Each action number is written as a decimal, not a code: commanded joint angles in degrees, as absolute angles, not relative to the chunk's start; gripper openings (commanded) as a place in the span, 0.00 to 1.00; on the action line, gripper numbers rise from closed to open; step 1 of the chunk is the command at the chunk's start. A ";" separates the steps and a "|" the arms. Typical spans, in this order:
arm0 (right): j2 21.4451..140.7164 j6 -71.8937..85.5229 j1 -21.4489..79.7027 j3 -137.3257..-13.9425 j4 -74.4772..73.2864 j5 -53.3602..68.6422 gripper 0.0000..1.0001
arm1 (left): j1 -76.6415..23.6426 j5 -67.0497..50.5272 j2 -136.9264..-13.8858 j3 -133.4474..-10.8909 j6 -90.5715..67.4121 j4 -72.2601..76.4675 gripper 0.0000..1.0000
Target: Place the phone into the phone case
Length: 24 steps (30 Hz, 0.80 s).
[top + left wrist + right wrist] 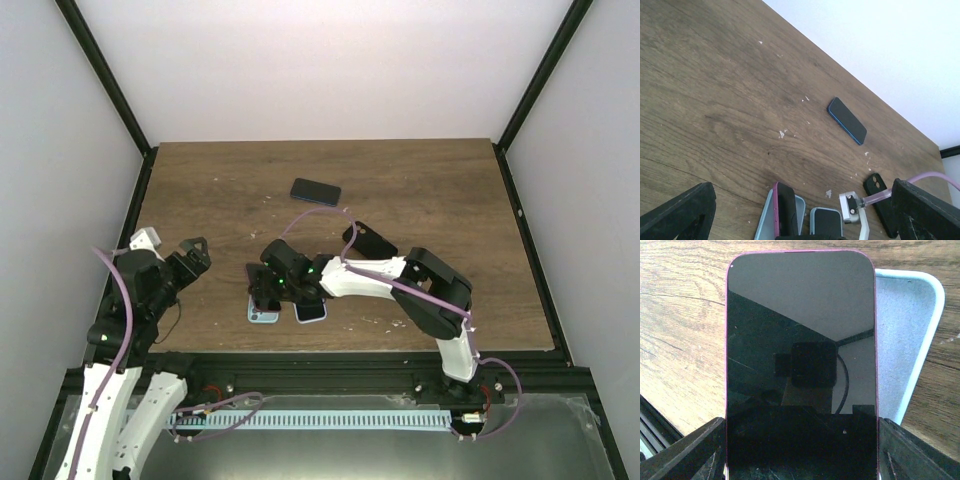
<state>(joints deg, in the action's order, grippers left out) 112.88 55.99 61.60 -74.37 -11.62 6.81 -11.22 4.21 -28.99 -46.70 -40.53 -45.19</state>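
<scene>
- Right wrist view: a pink-rimmed, dark-screened phone (800, 340) fills the frame, clamped by its long edges between the right gripper's (268, 292) two fingers (685, 455).
- A pale blue soft phone case (907, 335) lies open-side up on the wooden table (430, 200), behind and beneath the phone. Only its right part shows, so the two are not lined up.
- From the left wrist view the phone stands tilted over the case, one edge down near it. It is not lying flat inside.
- The left gripper (192, 252) hangs over the table's near-left part, well apart from the case, its jaws spread wide with nothing between them.
- Just beside the working case sits a second pale blue case (311, 313) with a dark face in it. Farther off lie a blue-edged dark phone (315, 191) and a black case (368, 240).
- Progress, as I judge it: the pickup and carry are done. Squaring the phone to the case, pressing all corners in and letting go remain. Whether any corner has caught the lip cannot be told.
</scene>
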 commanded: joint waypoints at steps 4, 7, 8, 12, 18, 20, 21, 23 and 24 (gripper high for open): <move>112.07 57.00 62.51 -75.96 -13.72 3.54 0.47 | -10.94 2.16 -28.92 -44.05 -42.45 -43.99 0.92; 110.05 57.86 62.58 -73.82 -14.46 1.41 0.46 | -10.98 -1.42 -31.30 -40.72 -44.21 -42.56 0.88; 109.51 58.22 62.62 -72.96 -14.23 1.33 0.46 | -10.97 -4.04 -33.25 -39.69 -44.85 -42.08 0.87; 108.18 58.22 62.65 -71.89 -14.29 2.32 0.46 | -10.99 -12.43 -40.14 -34.55 -46.79 -37.83 0.82; 102.51 56.69 61.90 -67.51 -14.64 -4.23 0.42 | -10.97 -18.82 -46.68 -27.38 -47.36 -28.68 0.76; 101.70 56.69 61.34 -66.59 -14.64 -4.09 0.41 | -10.96 -21.00 -48.38 -25.09 -47.89 -25.58 0.76; 101.38 56.76 61.18 -66.42 -15.05 -4.35 0.41 | -10.96 -21.77 -49.17 -24.05 -47.90 -24.25 0.76; 100.26 57.02 60.90 -65.55 -15.00 -5.27 0.41 | -10.98 -23.91 -51.17 -22.35 -48.00 -21.06 0.77; 99.59 57.12 60.64 -64.35 -14.15 -5.28 0.41 | -10.97 -25.16 -52.45 -21.47 -47.80 -19.30 0.77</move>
<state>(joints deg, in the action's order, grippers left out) 103.22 57.04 61.36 -65.80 -16.01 -1.72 -11.22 -18.65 -49.65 -24.08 -47.20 -28.49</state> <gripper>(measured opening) 0.769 0.765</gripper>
